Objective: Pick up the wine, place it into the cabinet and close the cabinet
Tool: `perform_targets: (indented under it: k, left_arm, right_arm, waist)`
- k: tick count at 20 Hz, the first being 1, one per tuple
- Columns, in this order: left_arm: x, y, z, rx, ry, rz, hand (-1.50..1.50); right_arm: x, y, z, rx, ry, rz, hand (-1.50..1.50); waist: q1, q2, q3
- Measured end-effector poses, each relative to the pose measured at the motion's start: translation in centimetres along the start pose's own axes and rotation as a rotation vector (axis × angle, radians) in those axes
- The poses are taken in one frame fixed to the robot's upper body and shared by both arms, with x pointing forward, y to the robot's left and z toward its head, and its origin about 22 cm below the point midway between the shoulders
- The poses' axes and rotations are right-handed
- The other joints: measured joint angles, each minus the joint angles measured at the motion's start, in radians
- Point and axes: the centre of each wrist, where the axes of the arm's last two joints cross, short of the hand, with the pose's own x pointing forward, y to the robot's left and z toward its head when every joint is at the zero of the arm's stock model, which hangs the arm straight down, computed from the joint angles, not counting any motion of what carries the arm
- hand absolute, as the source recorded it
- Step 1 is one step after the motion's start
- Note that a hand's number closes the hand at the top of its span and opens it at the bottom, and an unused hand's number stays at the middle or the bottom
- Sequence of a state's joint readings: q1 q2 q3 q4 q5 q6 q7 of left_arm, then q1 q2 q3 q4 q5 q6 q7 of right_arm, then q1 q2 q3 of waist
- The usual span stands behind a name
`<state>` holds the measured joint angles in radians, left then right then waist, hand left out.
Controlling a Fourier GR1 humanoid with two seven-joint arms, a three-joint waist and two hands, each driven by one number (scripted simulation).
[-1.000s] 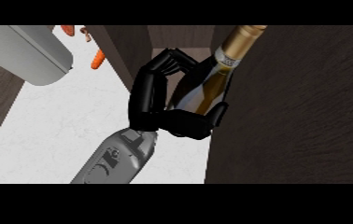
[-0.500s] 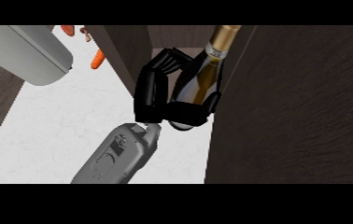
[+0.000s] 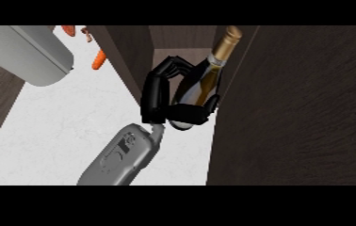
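The wine bottle [image 3: 201, 86], dark glass with a gold-foiled neck [image 3: 224, 48], leans up and to the right in the cabinet's opening [image 3: 182, 39]. My left hand [image 3: 158, 95] is shut on its body: the fingers [image 3: 170, 66] curl over the shoulder and the thumb [image 3: 191, 111] crosses the lower part. The bottle's base shows just below the hand. The grey forearm [image 3: 122, 154] rises from the lower edge. A dark wooden panel of the cabinet [image 3: 292, 107] fills the right side, and another dark panel [image 3: 128, 55] stands left of the opening. My right hand does not show.
A large grey rounded object [image 3: 35, 55] lies at the upper left on the white counter [image 3: 62, 126]. Small orange items [image 3: 99, 59] lie beside it near the left panel. A dark strip [image 3: 7, 98] edges the counter at far left.
The bottle's neck has swung from leaning far right to more upright, then eased back slightly. Hand and bottle have shifted a little left, deeper between the panels. The grasp is unchanged.
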<state>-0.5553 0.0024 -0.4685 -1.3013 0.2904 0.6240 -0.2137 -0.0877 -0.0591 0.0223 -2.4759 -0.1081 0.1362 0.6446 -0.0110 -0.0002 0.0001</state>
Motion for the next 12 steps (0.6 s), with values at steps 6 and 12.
perform_targets:
  k: [6,12]
  left_arm:
    - [-1.7,0.4,0.1,0.018,-0.022,-0.058,1.50]
    - [-3.0,1.9,-0.5,0.053,-0.036,-0.074,1.50]
  right_arm:
    - [0.2,-0.2,-0.1,0.006,0.005,0.010,-1.50]
    - [-0.2,0.3,0.2,0.014,0.012,-0.013,-1.50]
  waist:
    - [-0.002,0.000,0.000]
    - [0.000,0.000,0.000]
